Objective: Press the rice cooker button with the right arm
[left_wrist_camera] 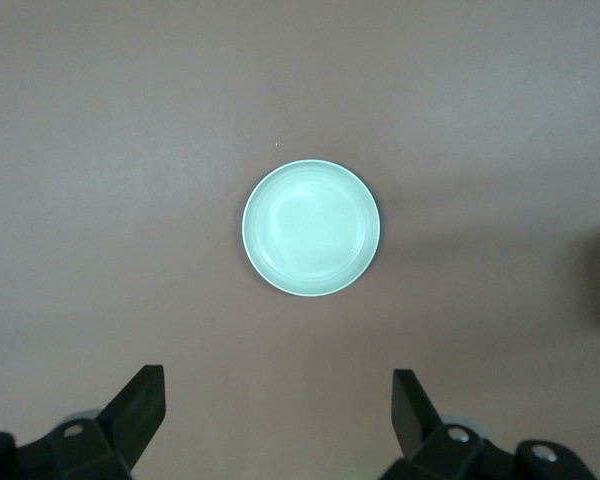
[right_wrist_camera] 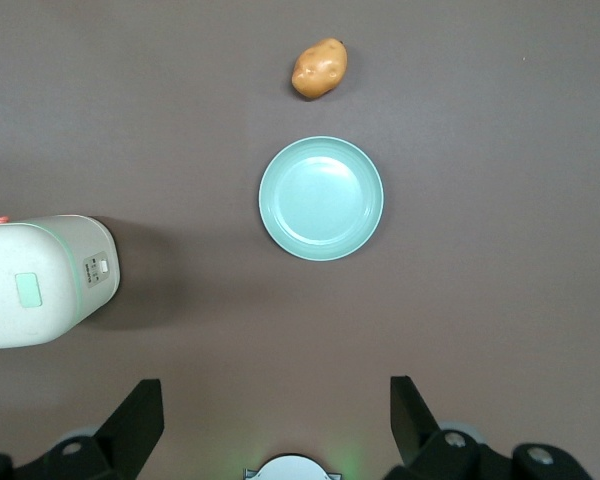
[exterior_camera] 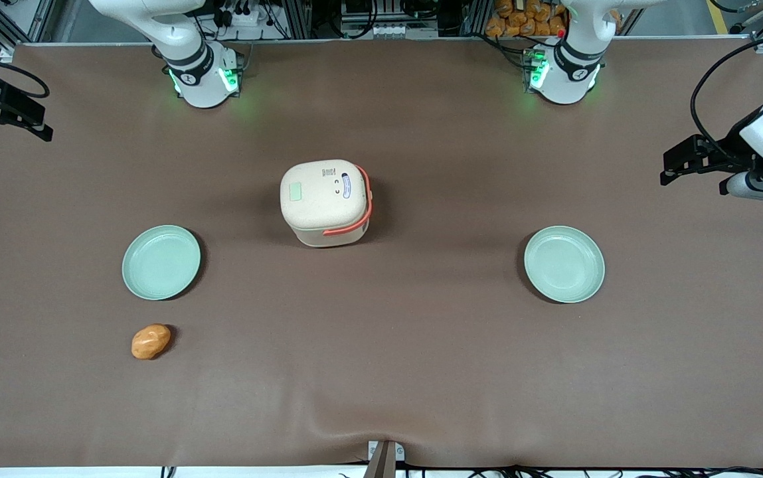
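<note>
Button: small pale green rectangle (exterior_camera: 295, 192) on the cream lid of the rice cooker (exterior_camera: 325, 202), near the lid edge that faces the working arm's end of the bench. The cooker stands upright about mid-bench, with an orange-red handle along its lid.

Potato: a brown potato (exterior_camera: 151, 341) lies nearest the front camera's edge, toward the working arm's end.

Plates: one pale green plate (exterior_camera: 161, 262) sits between the potato and the working arm's base; a second plate (exterior_camera: 564, 263) sits toward the parked arm's end. Both are empty.

Right gripper: the black two-finger gripper (right_wrist_camera: 276, 425) hangs high over the bench at the working arm's end, well apart from the cooker, fingers spread wide and holding nothing.

Step in hand: by my reading, the very start. The approach has not begun and the button is untouched.

Next move: the arm needs to travel toward mid-bench, set a fingertip above the green patch, and push straight down; bringing the fingers together first would likely give a firmer tip.

Hard to make out: in the right wrist view the cooker is cut off at the frame edge. Small markings on the lid beside the blue oval label cannot be read. Most of the working arm is out of frame in the front view.
</note>
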`<control>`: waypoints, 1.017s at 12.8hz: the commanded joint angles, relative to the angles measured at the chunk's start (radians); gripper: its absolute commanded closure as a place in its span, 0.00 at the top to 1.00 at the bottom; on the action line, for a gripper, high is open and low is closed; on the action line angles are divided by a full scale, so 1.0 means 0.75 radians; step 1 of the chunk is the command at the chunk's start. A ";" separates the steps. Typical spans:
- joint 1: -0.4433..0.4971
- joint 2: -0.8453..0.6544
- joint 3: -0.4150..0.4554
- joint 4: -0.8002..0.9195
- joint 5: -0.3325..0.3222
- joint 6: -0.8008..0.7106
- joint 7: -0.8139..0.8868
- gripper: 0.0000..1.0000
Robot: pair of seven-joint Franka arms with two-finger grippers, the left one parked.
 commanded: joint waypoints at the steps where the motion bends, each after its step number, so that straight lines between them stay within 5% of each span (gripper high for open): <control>1: -0.030 0.000 0.025 0.010 0.007 -0.004 0.007 1.00; 13: -0.020 0.023 0.039 0.008 0.014 0.022 0.011 1.00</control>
